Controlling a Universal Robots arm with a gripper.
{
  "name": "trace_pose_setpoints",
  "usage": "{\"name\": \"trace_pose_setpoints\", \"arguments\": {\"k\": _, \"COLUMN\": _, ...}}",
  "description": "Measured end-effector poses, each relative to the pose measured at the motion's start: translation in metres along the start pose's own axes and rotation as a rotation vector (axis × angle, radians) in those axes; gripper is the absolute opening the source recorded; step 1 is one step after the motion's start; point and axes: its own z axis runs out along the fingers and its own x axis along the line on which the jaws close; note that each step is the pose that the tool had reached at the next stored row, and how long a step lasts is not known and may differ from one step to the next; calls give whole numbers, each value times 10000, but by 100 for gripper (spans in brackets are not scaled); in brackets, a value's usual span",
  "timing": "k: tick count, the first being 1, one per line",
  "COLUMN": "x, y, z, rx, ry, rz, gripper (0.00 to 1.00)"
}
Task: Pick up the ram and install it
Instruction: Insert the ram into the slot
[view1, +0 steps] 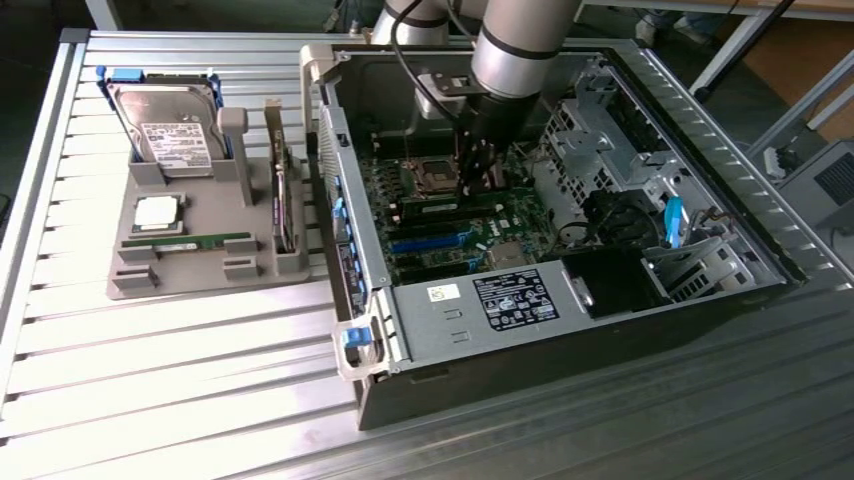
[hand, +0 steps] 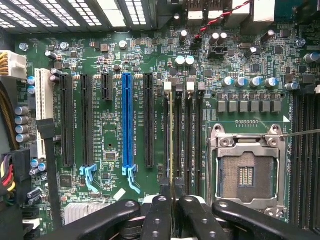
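Note:
My gripper (hand: 171, 194) is shut on the ram (hand: 171, 135), which I see edge-on as a thin pale line running along the black memory slots (hand: 189, 135) on the motherboard. Whether it sits in a slot or hovers just above, I cannot tell. The black fingers (hand: 159, 212) pinch its near end. In the exterior view the arm reaches down into the open computer case (view1: 561, 330) with the gripper (view1: 474, 180) over the board. A second green ram stick (view1: 187, 243) lies on the grey tray (view1: 200, 275) at the exterior view's left.
The tray also holds a hard drive (view1: 167, 125), a silver processor (view1: 158, 210) and an upright dark expansion card (view1: 280, 200). On the board are an empty processor socket (hand: 245, 175), a blue card slot (hand: 127, 120) and black card slots. Case walls and drive cages surround the board.

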Motion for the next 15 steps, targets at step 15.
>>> {"name": "trace_pose_setpoints", "arguments": {"k": 15, "x": 17, "y": 1, "z": 17, "rx": -4, "ry": -4, "rz": 0, "gripper": 11}}
